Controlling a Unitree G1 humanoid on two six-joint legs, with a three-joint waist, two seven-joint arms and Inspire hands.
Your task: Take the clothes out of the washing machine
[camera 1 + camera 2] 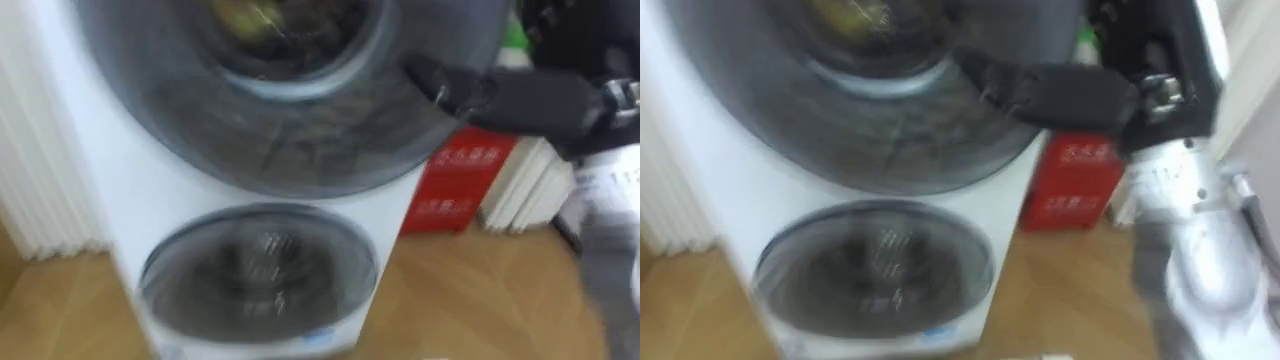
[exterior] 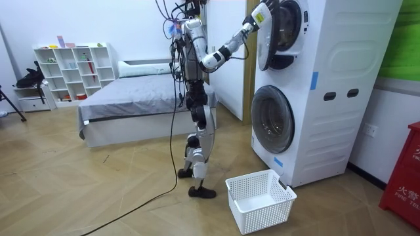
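Room view: the robot stands before the stacked washing machine (image 2: pixel 315 85), right hand (image 2: pixel 261 14) on the upper door (image 2: pixel 281 34) at frame top, grip indiscernible. Yellowish clothes (image 1: pixel 250 15) sit in the drum. The door probably needs swinging fully wide before reaching in.

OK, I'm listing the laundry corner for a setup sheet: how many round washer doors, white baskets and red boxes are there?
Round washer doors: 2 (upper door, lower door)
White basket: 1
Red box: 1
Total: 4
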